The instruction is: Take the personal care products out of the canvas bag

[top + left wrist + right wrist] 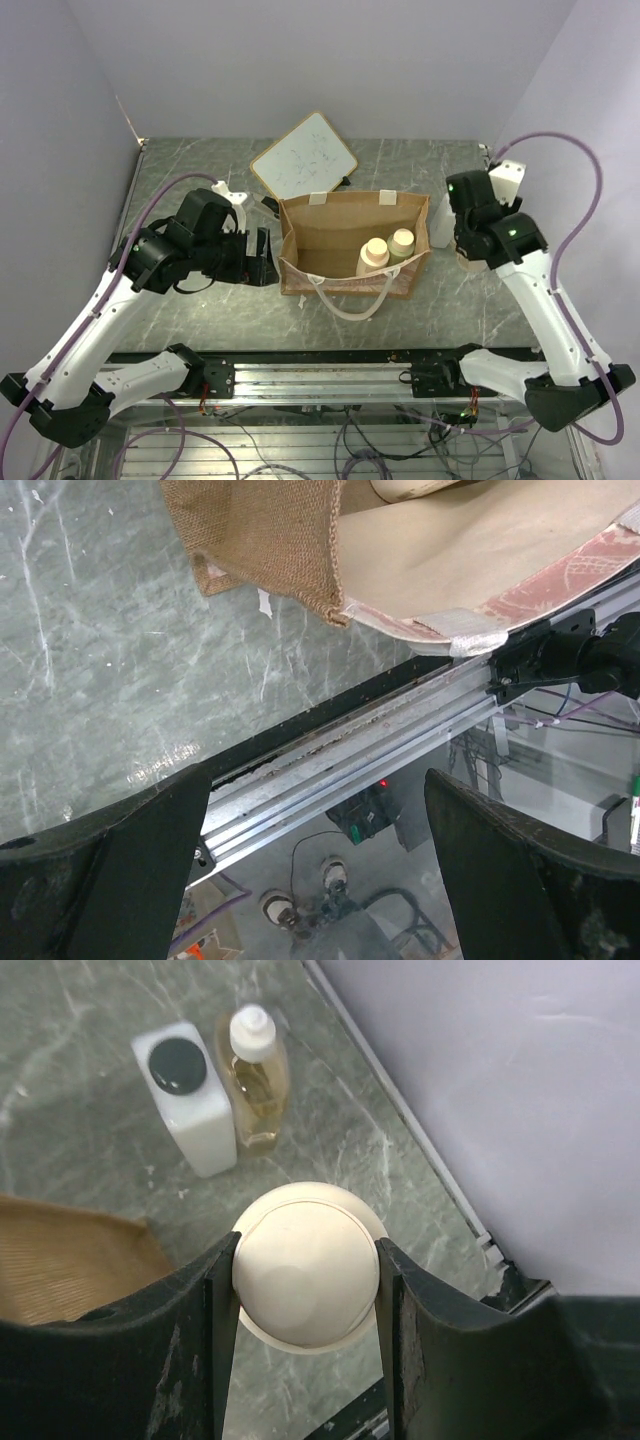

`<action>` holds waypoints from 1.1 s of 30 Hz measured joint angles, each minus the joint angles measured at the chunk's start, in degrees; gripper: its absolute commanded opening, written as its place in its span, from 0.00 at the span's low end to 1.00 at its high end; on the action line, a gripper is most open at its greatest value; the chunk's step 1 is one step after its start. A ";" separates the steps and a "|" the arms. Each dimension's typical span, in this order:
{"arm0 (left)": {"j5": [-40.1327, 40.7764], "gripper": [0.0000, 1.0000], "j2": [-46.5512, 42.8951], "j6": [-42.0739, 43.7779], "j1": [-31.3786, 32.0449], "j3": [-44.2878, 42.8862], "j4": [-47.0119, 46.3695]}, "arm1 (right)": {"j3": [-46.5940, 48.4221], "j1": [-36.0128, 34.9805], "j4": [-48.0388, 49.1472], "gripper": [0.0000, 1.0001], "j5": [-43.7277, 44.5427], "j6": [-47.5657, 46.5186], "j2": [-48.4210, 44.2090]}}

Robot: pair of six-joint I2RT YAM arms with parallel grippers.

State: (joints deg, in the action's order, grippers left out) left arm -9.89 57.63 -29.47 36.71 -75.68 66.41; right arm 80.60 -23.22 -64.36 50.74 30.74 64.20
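The brown canvas bag (pixel 345 235) stands open mid-table with two cream-capped bottles (pixel 375 254) (pixel 402 242) inside. My right gripper (pixel 305 1290) is shut on a third cream-capped bottle (pixel 305 1260), held by its round cap just right of the bag, above the table. The white bottle with a dark cap (pixel 190 1095) and the slim amber bottle (pixel 256 1080) stand together on the table beyond it. The white bottle also shows in the top view (pixel 441 222). My left gripper (pixel 320 865) is open and empty at the bag's left side (pixel 270 530); in the top view (pixel 262 258) it is level with the bag's near left corner.
A white wood-framed board (pixel 305 157) lies behind the bag. The table's near edge and metal rail (pixel 350 760) run below my left gripper. The right wall (pixel 500 1080) is close behind the two standing bottles. The bag's rope handle (pixel 352 300) hangs over its near side.
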 measured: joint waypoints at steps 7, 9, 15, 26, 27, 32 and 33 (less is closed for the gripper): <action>1.62 0.99 -0.55 1.44 0.00 -1.66 2.36 | -21.57 2.86 16.79 0.00 -4.02 -1.36 -6.34; 2.23 0.99 -1.11 1.60 0.00 -1.75 2.84 | -24.92 3.41 21.46 0.00 -4.39 -2.01 -7.34; 2.43 0.99 -1.36 1.57 0.00 -1.75 3.39 | -32.89 7.10 33.42 0.00 -7.50 -3.58 -7.67; 2.86 0.99 2.86 0.22 0.00 -2.43 2.60 | -37.29 12.68 44.04 0.00 -14.29 -3.54 -5.44; 2.86 0.99 3.10 -0.04 0.00 -2.51 2.36 | -37.86 12.81 44.83 0.00 -14.84 -3.56 -5.38; 2.82 0.99 4.22 -1.29 0.00 -2.62 0.98 | -39.36 13.66 46.80 0.06 -16.85 -3.82 -3.91; 2.82 0.99 4.42 -1.64 0.00 -2.60 0.57 | -39.69 13.88 47.34 0.08 -17.18 -3.89 -3.72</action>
State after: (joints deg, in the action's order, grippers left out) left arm -7.07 62.04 -31.11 36.71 -78.28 66.98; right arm 40.91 -9.34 -17.02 33.56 26.85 60.49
